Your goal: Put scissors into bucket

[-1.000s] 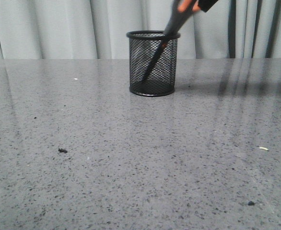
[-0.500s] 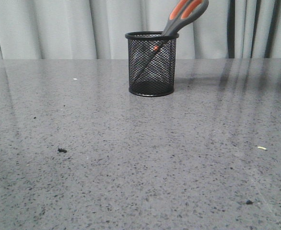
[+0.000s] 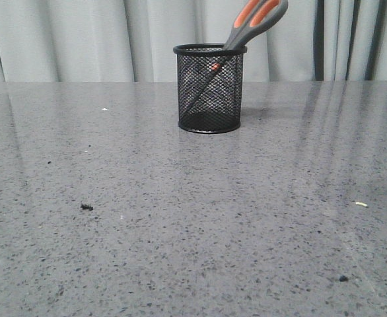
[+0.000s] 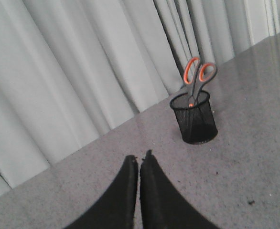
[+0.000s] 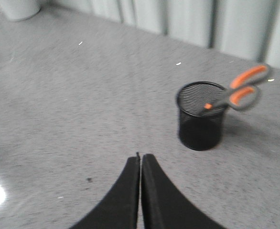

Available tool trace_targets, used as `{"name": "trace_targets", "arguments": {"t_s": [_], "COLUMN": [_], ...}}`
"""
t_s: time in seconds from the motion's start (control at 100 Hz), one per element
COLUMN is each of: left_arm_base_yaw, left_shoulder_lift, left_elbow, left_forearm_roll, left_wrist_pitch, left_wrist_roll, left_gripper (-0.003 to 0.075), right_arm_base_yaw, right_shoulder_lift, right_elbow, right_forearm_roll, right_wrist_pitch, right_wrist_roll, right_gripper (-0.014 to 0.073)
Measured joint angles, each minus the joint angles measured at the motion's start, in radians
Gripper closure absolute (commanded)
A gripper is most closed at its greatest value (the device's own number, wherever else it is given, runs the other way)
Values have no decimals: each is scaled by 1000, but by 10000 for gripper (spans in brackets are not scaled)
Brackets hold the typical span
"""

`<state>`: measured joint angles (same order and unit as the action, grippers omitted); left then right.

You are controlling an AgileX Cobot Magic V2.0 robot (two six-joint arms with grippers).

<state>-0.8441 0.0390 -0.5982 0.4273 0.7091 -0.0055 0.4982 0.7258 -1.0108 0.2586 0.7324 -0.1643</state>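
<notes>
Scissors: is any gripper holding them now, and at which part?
Nothing is held. The scissors stand free in the bucket, leaning on its rim. Both the left gripper and right gripper are shut, empty, away from it.

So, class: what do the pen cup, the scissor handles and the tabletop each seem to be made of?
Pen cup: black wire mesh, probably painted metal; the blades show through its sides.
Scissor handles: matte grey, likely plastic, with orange lining.
Tabletop: speckled grey, stone-like, matte.
</notes>
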Motion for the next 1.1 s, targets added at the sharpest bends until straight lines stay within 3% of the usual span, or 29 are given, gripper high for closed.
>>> {"name": "trace_targets", "arguments": {"t_s": [0.16, 0.35, 0.98, 1.1], "left_arm_base_yaw": [0, 0, 0, 0], "left_shoulder_lift": [-41, -41, -41, -41], "left_elbow": [106, 143, 155, 195], "left_forearm_roll": [1, 1, -18, -99], "left_wrist_pitch": [0, 0, -4, -7], "left_wrist_roll": [-2, -4, -6, -6], "left_gripper": [740, 740, 740, 740], "right_arm_base_yaw": [2, 2, 2, 2], "right_shoulder_lift": [-314, -575, -618, -618], "right_elbow": [386, 592, 623, 623], "right_forearm_roll": [-47, -51, -51, -51], "right_wrist_pitch": [-278, -410, -402, -402], "right_wrist_roll": [-2, -2, -2, -2], "right_gripper": [638, 638, 638, 638]}}
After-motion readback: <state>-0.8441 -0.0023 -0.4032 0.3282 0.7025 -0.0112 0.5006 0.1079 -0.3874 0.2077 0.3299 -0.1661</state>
